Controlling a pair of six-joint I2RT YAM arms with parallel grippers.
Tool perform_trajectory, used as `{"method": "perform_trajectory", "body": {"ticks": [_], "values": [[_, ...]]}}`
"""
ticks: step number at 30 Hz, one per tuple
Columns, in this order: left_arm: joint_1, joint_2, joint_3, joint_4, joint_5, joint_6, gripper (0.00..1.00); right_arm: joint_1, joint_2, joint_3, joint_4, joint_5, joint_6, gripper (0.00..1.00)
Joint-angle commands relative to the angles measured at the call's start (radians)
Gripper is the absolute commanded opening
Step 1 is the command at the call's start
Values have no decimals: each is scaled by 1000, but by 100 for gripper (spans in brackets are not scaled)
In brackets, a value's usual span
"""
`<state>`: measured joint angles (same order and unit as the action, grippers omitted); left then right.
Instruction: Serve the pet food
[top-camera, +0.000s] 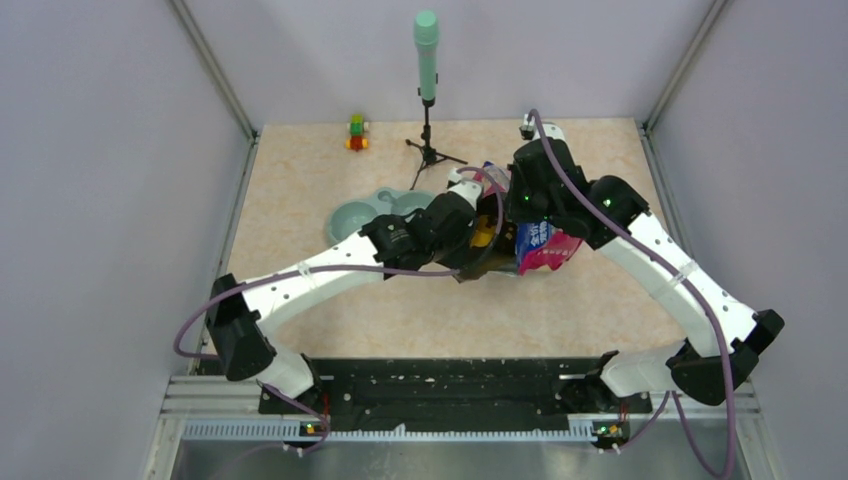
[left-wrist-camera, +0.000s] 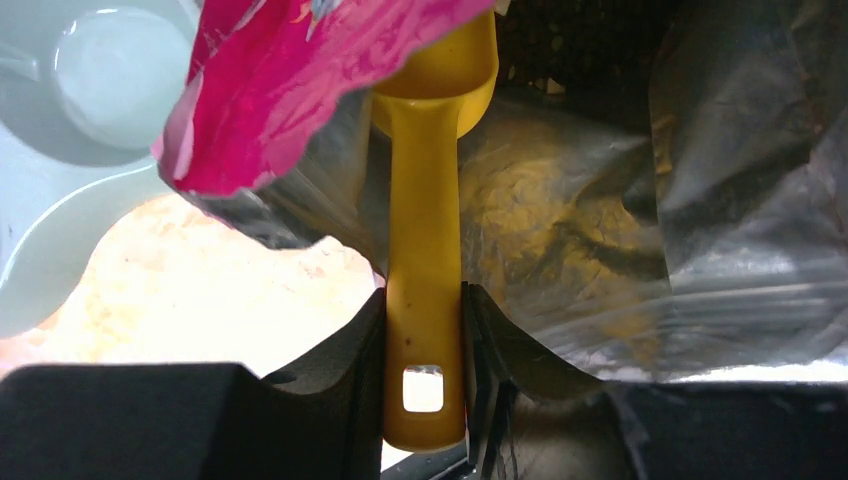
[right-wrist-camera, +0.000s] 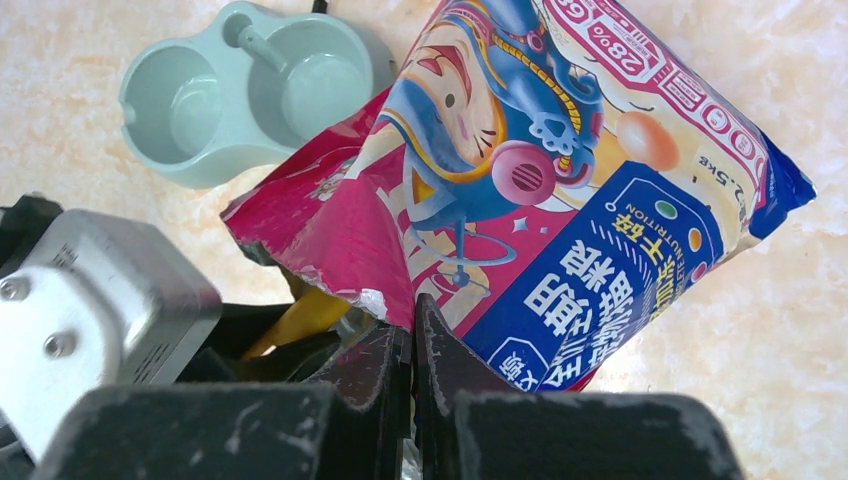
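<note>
The left gripper (left-wrist-camera: 423, 310) clamps the scoop (left-wrist-camera: 425, 200) by its handle. The scoop's head, at 12 o'clock, is half hidden under the bag (left-wrist-camera: 300, 80)'s pink flap. Kibble (left-wrist-camera: 580, 40) shows only as dim specks deep inside the bag — hard to make out. The right gripper (right-wrist-camera: 412, 325) pinches the bag's rim, fingers together. From the bag, the bowl (right-wrist-camera: 250, 95) lies at 10 o'clock.

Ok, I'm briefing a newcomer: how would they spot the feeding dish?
On the tan table, look left of the glossy pink-and-blue bag. The dish lies flat there: pale mint green with two round wells, unlike the upright green microphone behind it.
</note>
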<state>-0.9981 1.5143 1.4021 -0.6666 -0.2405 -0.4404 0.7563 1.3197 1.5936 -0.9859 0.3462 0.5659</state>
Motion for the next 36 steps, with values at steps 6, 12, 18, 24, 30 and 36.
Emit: {"method": "perform_trajectory", "body": {"ticks": [6,12,18,24,30,36], "values": [[-2,49,-46,179,-132,-108,0,8,-33,53,59,-42,35,0],[-3,7,-273,545,-236,-109,0,8,-58,11,70,-57,62,0],[-7,39,-350,786,-275,-38,0,8,-82,-10,71,-46,83,0],[-7,132,-314,857,-334,-39,0,8,-91,-12,61,-37,95,0],[-4,260,-202,834,-321,11,0,8,-95,8,41,-16,95,0],[13,257,-279,1038,-237,-12,0,8,-110,-4,27,5,98,0]]}}
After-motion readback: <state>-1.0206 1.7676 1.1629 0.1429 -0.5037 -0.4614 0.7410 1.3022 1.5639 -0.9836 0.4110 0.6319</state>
